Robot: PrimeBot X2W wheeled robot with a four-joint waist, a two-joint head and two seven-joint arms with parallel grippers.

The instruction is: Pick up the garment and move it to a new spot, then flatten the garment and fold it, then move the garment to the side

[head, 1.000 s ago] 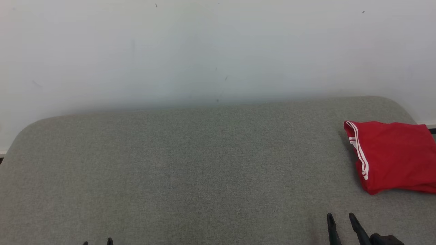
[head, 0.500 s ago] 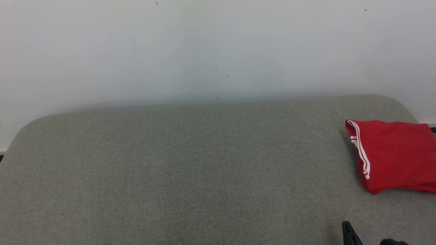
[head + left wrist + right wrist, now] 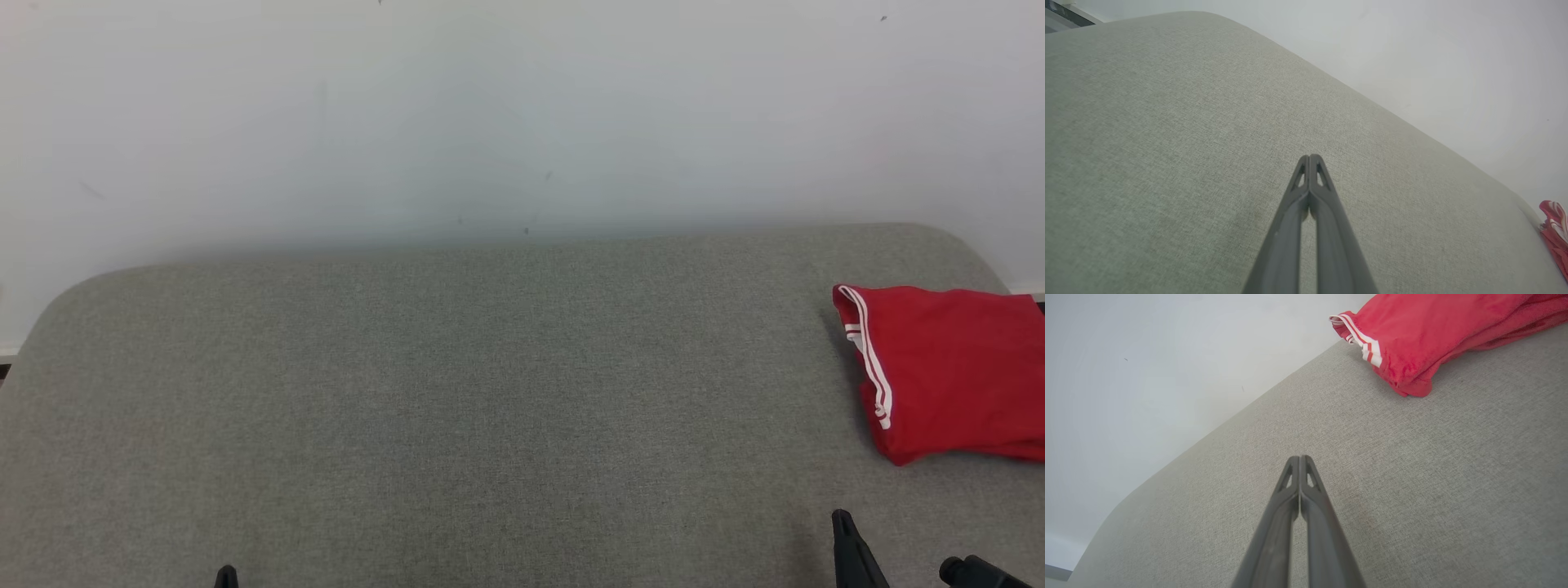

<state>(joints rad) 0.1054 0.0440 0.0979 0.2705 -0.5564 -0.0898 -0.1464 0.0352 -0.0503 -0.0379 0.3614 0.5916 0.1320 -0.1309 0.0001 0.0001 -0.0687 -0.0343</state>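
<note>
Garment (image 3: 951, 371) (red, white-striped) folded on woven grey surface (image 3: 490, 408).

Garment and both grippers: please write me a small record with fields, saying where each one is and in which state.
garment: red with white stripes along one edge, folded, lying at the right end of the surface
surface: grey fabric, rounded corners
left gripper: shut, holds nothing, pointing over bare fabric
right gripper: shut, holds nothing, apart from the garment
wall: plain white, behind the surface
task stage: the garment looks already folded and set to the side
</note>
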